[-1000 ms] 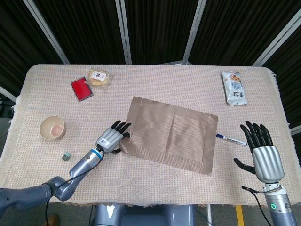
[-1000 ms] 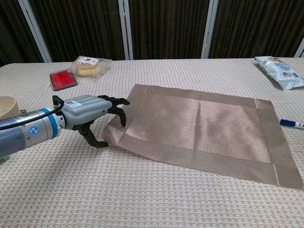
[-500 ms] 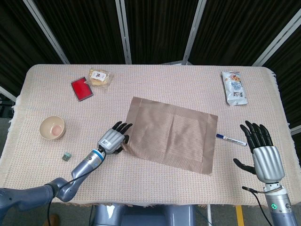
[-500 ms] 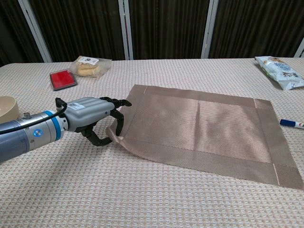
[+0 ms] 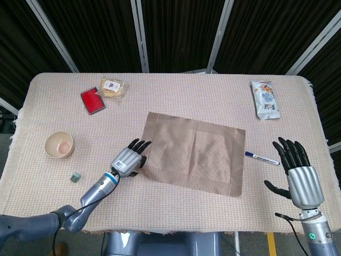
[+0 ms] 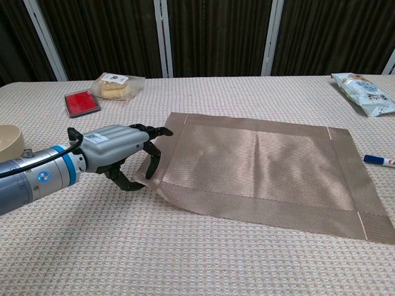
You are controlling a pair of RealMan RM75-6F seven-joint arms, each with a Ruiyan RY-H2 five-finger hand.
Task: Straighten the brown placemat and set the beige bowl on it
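The brown placemat (image 5: 194, 152) lies slightly askew in the middle of the table. Its near left corner (image 6: 151, 172) is lifted and curled. My left hand (image 5: 128, 160) pinches that corner between thumb and fingers, also seen in the chest view (image 6: 117, 151). The beige bowl (image 5: 59, 144) stands at the table's left side, well apart from the mat, and only its rim (image 6: 9, 140) shows in the chest view. My right hand (image 5: 298, 173) hovers at the near right with fingers spread, holding nothing.
A red box (image 5: 92, 100) and a wrapped bread packet (image 5: 113, 87) sit at the back left. A snack bag (image 5: 265, 99) lies at the back right. A blue-capped pen (image 5: 261, 158) lies just right of the mat. A small green cube (image 5: 75, 177) sits near the bowl.
My left hand closed on the mat's near left corner and shifted it only slightly. The mat turned a little and lies squarer. The right hand stayed put.
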